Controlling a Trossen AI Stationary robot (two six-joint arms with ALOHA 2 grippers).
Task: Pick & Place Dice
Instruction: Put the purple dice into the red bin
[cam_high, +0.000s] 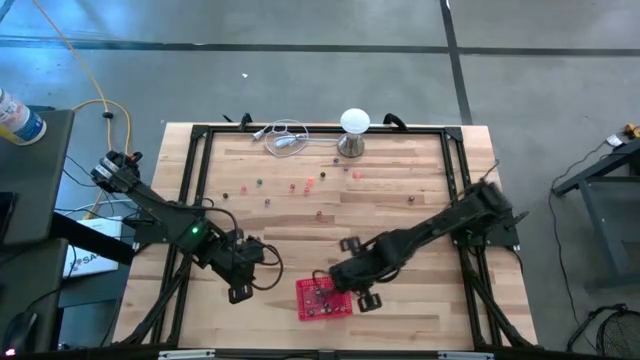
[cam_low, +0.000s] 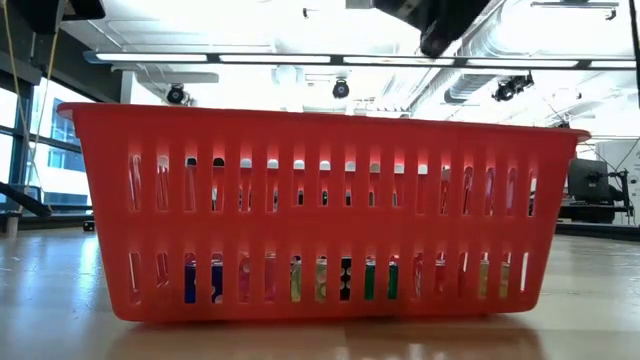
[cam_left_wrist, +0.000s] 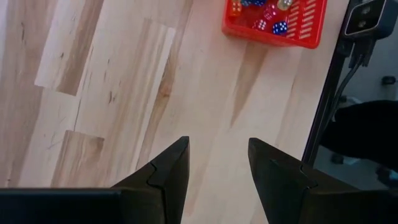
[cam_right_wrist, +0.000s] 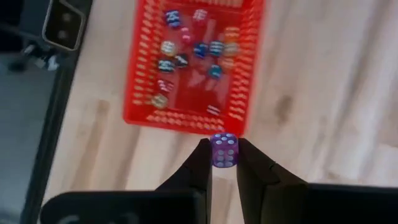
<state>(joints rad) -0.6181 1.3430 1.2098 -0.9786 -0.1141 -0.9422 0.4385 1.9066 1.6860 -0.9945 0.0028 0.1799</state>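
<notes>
A red mesh basket (cam_high: 323, 300) stands near the table's front edge, with several dice (cam_right_wrist: 186, 53) of mixed colours lying in it. More dice (cam_high: 294, 186) lie scattered on the wood toward the far side. My right gripper (cam_high: 328, 280) hangs above the basket's far rim, shut on a purple die (cam_right_wrist: 224, 151) with white pips. My left gripper (cam_left_wrist: 217, 165) stands open over bare wood to the left of the basket (cam_left_wrist: 273, 22), with nothing between its fingers. In the low view the basket (cam_low: 330, 215) fills the picture, and dice show through its lower slots. My right gripper pinches the purple die by two opposite faces (cam_right_wrist: 214, 152) between its two fingertips (cam_right_wrist: 202, 163). The fingers point steeply down from above. The die is lifted clear of the table and the basket, with one pip face toward the wrist camera.
A metal stand with a white ball top (cam_high: 354, 125) and a coiled cable (cam_high: 285, 135) sit at the table's far edge. A black frame (cam_high: 200, 135) runs round the table. Bare wood lies between the scattered dice and the basket.
</notes>
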